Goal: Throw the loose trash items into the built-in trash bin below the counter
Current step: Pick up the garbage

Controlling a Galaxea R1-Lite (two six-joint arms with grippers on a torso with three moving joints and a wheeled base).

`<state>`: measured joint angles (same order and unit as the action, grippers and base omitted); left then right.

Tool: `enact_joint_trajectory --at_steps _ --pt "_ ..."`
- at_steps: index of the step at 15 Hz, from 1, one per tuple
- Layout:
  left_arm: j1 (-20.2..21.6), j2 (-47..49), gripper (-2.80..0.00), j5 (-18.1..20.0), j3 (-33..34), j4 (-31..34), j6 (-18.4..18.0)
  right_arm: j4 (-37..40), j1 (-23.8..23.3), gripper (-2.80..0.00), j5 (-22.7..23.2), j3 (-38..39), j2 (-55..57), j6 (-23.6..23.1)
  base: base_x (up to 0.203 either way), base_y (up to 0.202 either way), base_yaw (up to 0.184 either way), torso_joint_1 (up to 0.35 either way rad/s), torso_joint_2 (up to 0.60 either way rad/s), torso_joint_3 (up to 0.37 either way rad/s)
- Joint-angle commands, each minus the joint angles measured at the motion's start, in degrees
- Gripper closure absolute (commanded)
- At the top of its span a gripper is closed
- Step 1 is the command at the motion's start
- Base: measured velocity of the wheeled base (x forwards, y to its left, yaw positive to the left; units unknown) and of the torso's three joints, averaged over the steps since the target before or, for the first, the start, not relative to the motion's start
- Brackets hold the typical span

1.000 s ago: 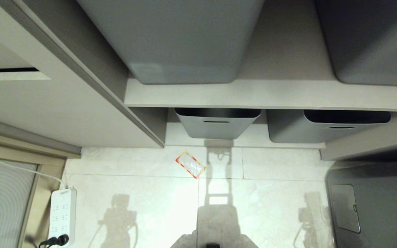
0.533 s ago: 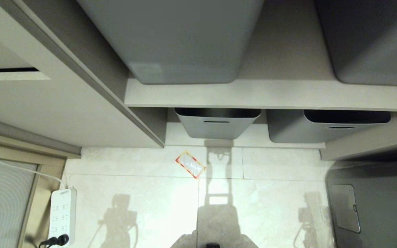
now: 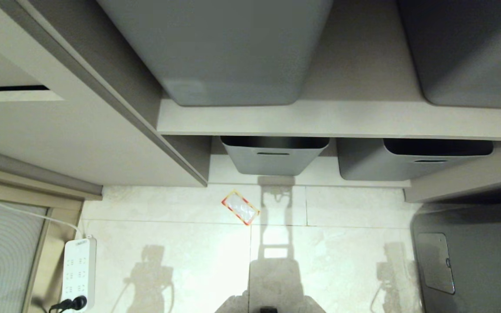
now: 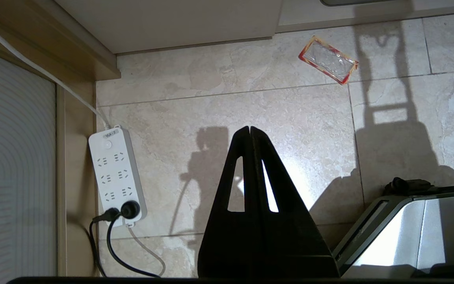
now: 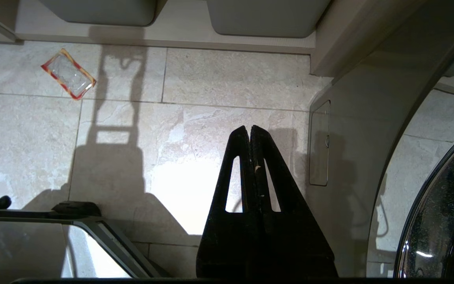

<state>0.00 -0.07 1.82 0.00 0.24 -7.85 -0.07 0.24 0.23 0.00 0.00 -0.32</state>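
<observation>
Red-and-yellow-edged wrapper flat on floor tiles, centre frame; left gripper and right gripper both pinched closed, empty.

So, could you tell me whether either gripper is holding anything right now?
Nothing is held: the left gripper and right gripper are shut empty; the wrapper lies on the floor.

Beige marble-look floor tiles with thin grout lines; white power strip flat on the floor near the left wall, two black plugs in its nearest sockets, white cable running off along the wall; two grey tubs with slot handles side by side on the low beige shelf; two larger grey tubs on the shelf above
</observation>
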Motion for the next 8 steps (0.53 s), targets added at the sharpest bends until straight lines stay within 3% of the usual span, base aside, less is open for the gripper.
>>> enact_joint_trajectory --at_steps 1,8 --pt "-0.1 0.1 0.0 0.0 0.0 0.1 -0.2 0.0 0.0 0.0 0.0 0.0 -0.1 0.0 0.0 0.0 0.0 0.0 0.0 0.0" --pt "-0.1 0.1 0.0 -0.1 0.0 0.1 -1.3 0.0 0.0 0.0 0.0 0.0 0.0 0.0 0.0 0.0 0.0 0.0 0.0 0.0"
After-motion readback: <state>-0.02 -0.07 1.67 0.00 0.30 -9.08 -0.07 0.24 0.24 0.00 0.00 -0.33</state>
